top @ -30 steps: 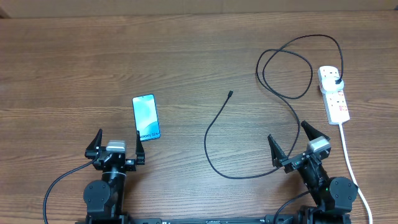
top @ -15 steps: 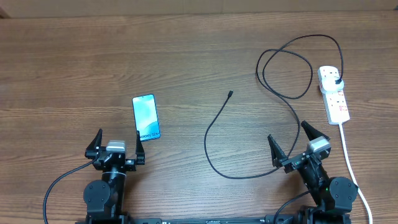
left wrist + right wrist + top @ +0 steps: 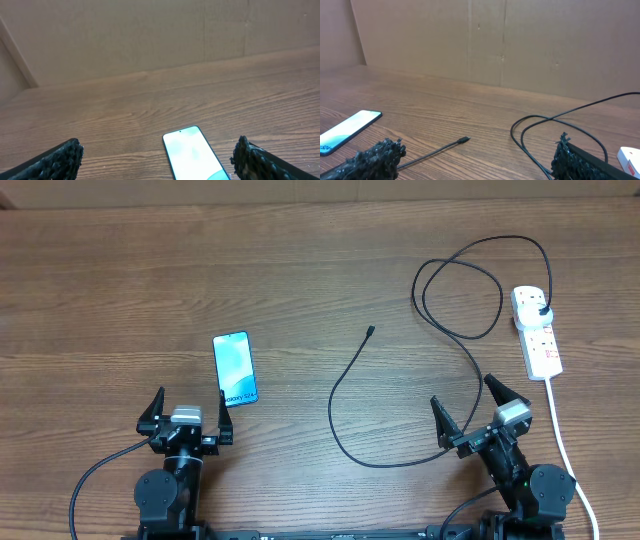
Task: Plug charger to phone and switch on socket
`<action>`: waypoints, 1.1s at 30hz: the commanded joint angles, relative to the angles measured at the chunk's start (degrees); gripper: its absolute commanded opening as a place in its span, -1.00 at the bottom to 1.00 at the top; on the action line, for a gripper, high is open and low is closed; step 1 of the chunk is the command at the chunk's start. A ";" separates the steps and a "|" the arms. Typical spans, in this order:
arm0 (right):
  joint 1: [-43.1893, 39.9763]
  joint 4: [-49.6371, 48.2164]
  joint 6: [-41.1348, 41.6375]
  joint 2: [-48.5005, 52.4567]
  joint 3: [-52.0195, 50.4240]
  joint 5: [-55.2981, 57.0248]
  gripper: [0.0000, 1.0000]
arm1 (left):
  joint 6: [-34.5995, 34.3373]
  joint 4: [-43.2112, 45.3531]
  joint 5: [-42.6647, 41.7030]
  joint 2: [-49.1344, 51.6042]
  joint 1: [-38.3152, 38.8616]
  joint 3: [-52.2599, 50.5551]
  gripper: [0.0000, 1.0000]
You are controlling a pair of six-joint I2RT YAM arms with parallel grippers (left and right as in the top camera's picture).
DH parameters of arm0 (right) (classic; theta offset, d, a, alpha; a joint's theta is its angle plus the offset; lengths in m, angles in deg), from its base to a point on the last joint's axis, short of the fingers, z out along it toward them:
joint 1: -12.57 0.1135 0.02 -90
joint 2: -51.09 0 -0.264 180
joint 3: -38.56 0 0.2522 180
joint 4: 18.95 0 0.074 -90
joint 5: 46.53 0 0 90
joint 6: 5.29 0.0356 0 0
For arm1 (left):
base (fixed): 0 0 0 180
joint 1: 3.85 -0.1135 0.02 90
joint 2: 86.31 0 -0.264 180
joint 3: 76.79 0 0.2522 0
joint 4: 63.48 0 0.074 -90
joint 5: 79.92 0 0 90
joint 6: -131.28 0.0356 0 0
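The phone (image 3: pixel 235 369) lies face up on the wooden table, screen lit, just ahead of my left gripper (image 3: pixel 189 412), which is open and empty; the phone also shows between its fingers in the left wrist view (image 3: pixel 194 153). The charger cable (image 3: pixel 345 385) loops across the table, its connector tip (image 3: pixel 370 331) lying free at mid-table, its other end plugged into the white charger on the white socket strip (image 3: pixel 537 333) at the right. My right gripper (image 3: pixel 468 412) is open and empty near the cable's lower bend. The tip shows in the right wrist view (image 3: pixel 464 140).
The strip's thick white cord (image 3: pixel 562 440) runs down the right side past my right arm. A cardboard wall (image 3: pixel 495 40) stands behind the table's far edge. The cable's big loops (image 3: pixel 470 290) lie at the back right.
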 commanded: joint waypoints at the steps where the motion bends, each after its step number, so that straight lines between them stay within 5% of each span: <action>1: -0.37 -0.15 0.11 -0.68 -0.61 0.39 1.00 | 1.05 0.04 0.76 -0.70 -0.02 -0.39 0.99; 33: -0.37 -0.15 0.11 -0.68 -0.61 0.39 1.00 | -0.66 1.31 -4.92 -0.70 0.02 0.09 0.99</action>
